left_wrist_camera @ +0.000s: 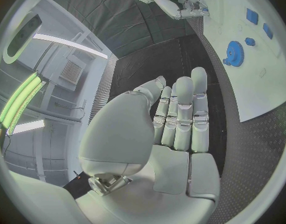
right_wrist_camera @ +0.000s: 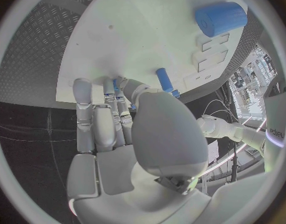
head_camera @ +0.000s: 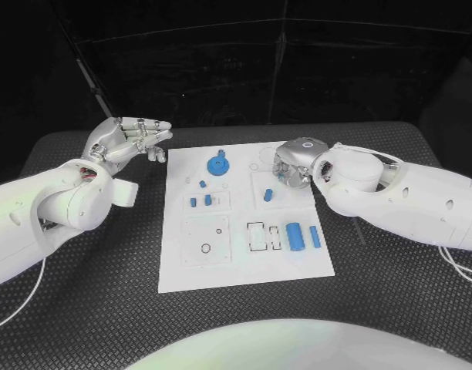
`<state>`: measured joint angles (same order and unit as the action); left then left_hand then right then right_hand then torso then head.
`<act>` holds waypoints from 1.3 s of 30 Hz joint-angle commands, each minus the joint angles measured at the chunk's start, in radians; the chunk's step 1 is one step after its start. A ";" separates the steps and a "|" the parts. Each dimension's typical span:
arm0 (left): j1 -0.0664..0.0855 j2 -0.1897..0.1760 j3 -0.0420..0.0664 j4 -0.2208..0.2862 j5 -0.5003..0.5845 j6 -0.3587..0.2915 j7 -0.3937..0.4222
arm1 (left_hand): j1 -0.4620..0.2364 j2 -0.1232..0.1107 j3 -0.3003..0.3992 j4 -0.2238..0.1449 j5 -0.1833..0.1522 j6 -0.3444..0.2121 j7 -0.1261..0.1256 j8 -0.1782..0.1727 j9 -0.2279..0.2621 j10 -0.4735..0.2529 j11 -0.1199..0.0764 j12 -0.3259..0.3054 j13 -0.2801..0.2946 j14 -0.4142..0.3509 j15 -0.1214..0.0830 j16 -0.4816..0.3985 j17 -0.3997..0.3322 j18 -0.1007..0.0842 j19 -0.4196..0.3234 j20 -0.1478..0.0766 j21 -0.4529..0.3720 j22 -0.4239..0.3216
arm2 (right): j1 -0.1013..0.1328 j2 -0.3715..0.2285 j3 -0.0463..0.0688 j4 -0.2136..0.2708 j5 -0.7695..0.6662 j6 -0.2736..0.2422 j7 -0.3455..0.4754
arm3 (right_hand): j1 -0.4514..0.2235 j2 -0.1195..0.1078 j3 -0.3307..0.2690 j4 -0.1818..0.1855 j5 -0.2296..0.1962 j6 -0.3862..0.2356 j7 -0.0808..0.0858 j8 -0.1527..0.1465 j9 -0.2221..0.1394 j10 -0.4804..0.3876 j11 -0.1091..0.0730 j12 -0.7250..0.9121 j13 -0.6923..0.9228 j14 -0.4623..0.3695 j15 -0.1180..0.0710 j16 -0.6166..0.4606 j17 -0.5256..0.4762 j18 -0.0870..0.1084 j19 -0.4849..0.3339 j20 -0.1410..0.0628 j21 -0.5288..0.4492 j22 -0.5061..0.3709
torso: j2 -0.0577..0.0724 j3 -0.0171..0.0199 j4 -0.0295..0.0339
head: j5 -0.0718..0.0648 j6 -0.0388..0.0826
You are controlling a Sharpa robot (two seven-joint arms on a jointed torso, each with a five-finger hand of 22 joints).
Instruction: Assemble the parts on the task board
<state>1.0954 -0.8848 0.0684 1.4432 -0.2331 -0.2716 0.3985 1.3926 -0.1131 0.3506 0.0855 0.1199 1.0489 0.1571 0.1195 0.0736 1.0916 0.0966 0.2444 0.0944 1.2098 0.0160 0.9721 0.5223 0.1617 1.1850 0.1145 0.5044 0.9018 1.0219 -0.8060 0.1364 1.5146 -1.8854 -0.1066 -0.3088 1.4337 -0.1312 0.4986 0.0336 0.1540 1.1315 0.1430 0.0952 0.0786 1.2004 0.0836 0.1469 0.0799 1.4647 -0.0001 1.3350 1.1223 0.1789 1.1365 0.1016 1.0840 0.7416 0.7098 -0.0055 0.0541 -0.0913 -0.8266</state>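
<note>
Nearest, low at either side: left arm [head_camera: 36,216] and right arm [head_camera: 414,200], both reaching toward the far half of the board [head_camera: 247,266].

Left hand [head_camera: 134,141]: off the board, above the black table [head_camera: 92,308] beside the far left corner. Holds nothing, fingers loosely extended side by side.

Right hand [head_camera: 291,164]: over the far right part of the board, fingers pointing down at it, tips close to a short pin [head_camera: 268,194]. A sliver of blue between the fingers in the right wrist view; cannot tell whether pinched or merely behind them, so grip left undecided.

Risks, as judgement:
- Could nudge the pin sideways instead of catching it. Round, small, probably rolls easily; may skid over the smooth white surface.
- Could miss the pin, with fingertips hiding it from above.
- Could drag the forearm across the cylinder [head_camera: 295,236] and bar [head_camera: 315,237], lying loose just beside it near the right edge.
- Could shift the whole board if pressed hard; no clamp visible.

Parts: all blue, matt, hard-looking.
- Gear [head_camera: 218,164] toward the far left, toothed, flat on the board, well apart from either hand.
- Two blocks [head_camera: 200,201] side by side and a smaller piece [head_camera: 202,183] nearby, below the gear.
- Empty slots [head_camera: 256,233] left of the cylinder.
</note>
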 commanded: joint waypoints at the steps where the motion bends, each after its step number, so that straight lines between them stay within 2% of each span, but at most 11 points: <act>1: 0.000 0.001 0.001 0.001 0.005 0.010 0.002 | 0.006 0.007 -0.002 -0.003 0.000 -0.001 0.002 0.004 -0.001 -0.009 -0.001 0.005 0.001 -0.006 -0.001 -0.003 -0.001 0.021 -0.006 0.002 -0.004 -0.001 | -0.008 -0.001 -0.007 0.007 0.002 -0.003 0.007 | -0.005 0.006 0.006 0.000 0.007 0.008 -0.001 0.001 -0.001 -0.004 -0.010 0.002 -0.013 0.033 -0.009 0.006 0.003 -0.019 0.000 -0.005 0.006 0.004 | 0.000 -0.0011 0.0008 | -0.002 0.000; 22: -0.003 -0.001 0.001 0.001 0.005 0.009 -0.001 | 0.007 0.008 -0.002 -0.004 0.000 -0.002 0.002 0.003 -0.001 -0.011 0.000 0.006 0.001 -0.006 -0.001 -0.003 -0.001 0.021 -0.006 0.002 -0.004 -0.002 | -0.008 -0.026 -0.007 0.056 0.012 -0.065 0.019 | -0.009 0.005 0.008 -0.001 0.010 0.010 -0.001 0.002 -0.001 -0.002 -0.010 0.002 -0.014 0.034 -0.009 0.011 0.010 -0.020 0.003 -0.006 0.010 0.011 | 0.001 -0.0012 0.0008 | 0.004 0.002; 31: -0.003 -0.001 0.001 -0.001 0.005 0.009 -0.003 | 0.007 0.007 -0.005 -0.005 0.000 -0.006 0.005 0.001 -0.002 -0.017 0.002 0.006 0.001 -0.007 0.000 -0.004 -0.002 0.020 -0.005 0.003 -0.007 -0.004 | -0.007 -0.060 -0.005 0.118 0.022 -0.086 0.017 | -0.011 0.004 0.008 -0.001 0.010 0.011 -0.001 0.001 -0.001 -0.002 -0.010 0.001 -0.014 0.035 -0.009 0.013 0.014 -0.020 0.004 -0.006 0.012 0.012 | 0.000 -0.0017 0.0009 | 0.007 0.005; 39: -0.003 -0.001 0.001 -0.001 0.005 0.009 -0.005 | 0.007 0.007 -0.006 -0.005 0.000 -0.008 0.006 0.001 -0.002 -0.019 0.002 0.006 0.001 -0.007 0.001 -0.004 -0.002 0.020 -0.005 0.003 -0.007 -0.004 | -0.007 -0.080 0.005 0.183 0.027 -0.094 0.014 | -0.013 0.003 0.009 -0.001 0.010 0.011 -0.001 0.001 -0.001 -0.002 -0.010 0.001 -0.014 0.035 -0.009 0.013 0.014 -0.020 0.004 -0.006 0.012 0.013 | 0.000 -0.0016 0.0004 | 0.007 0.003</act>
<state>1.0911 -0.8863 0.0683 1.4415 -0.2326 -0.2710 0.3927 1.3963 -0.1094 0.3477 0.0826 0.1199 1.0451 0.1609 0.1195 0.0728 1.0808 0.1002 0.2443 0.0943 1.2099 0.0161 0.9721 0.5213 0.1616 1.1850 0.1145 0.5006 0.8987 1.0133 -0.8839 0.1390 1.6894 -1.8656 -0.1747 -0.3065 1.4301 -0.1273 0.5004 0.0317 0.1607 1.1447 0.1454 0.0928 0.0786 1.1952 0.0674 0.1455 0.0668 1.4648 -0.0001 1.3420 1.1349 0.1789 1.1364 0.1017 1.0919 0.7539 0.7099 -0.0071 0.0551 -0.0838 -0.8233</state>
